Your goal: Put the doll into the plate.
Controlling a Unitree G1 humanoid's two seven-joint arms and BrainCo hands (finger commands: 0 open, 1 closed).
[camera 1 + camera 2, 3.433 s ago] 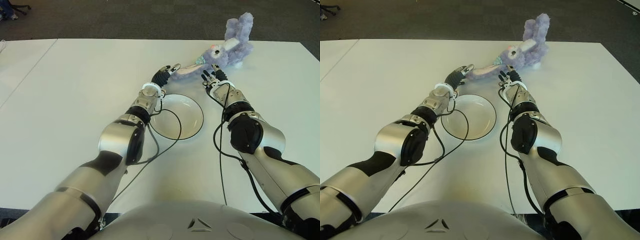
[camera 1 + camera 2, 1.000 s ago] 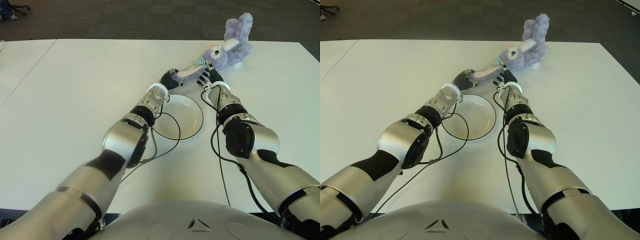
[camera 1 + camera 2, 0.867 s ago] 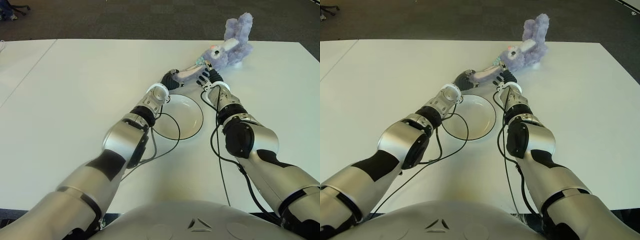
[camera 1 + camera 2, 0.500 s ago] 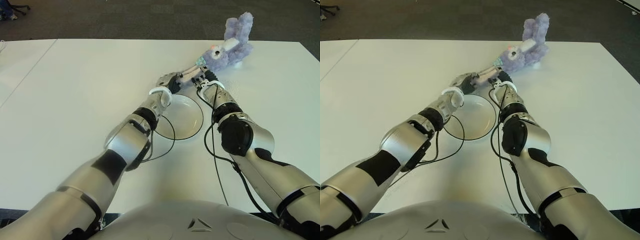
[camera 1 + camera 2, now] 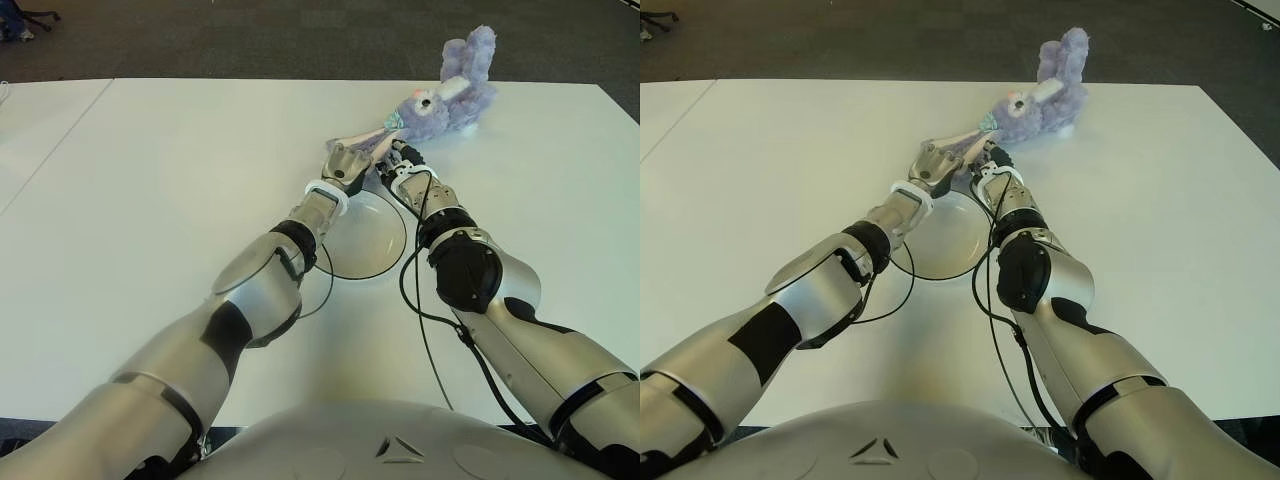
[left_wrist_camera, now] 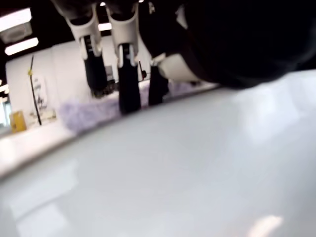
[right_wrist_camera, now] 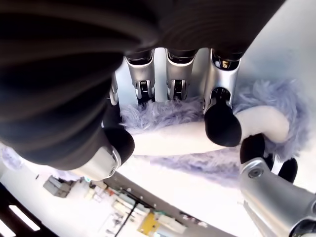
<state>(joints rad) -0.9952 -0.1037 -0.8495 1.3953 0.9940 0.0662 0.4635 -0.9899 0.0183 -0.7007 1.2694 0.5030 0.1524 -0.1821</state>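
The near end of the fluffy lilac plush rabbit doll (image 5: pixel 440 98) is hidden behind the silver left hand (image 5: pixel 347 162) and black-fingered right hand (image 5: pixel 398 162). The round white plate's (image 5: pixel 385 250) far rim disappears under both wrists. In the left wrist view, the left hand's fingers show against the lilac fur.

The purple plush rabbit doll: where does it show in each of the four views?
Left eye view: purple plush rabbit doll upper right, past the white plate.
Right eye view: upper middle.
Left wrist view: purple strip behind the fingers.
Right wrist view: its pale ear in the right hand.
Shared landmark: the plate.

Bright even overhead light; soft shadows, wrist views blurred.
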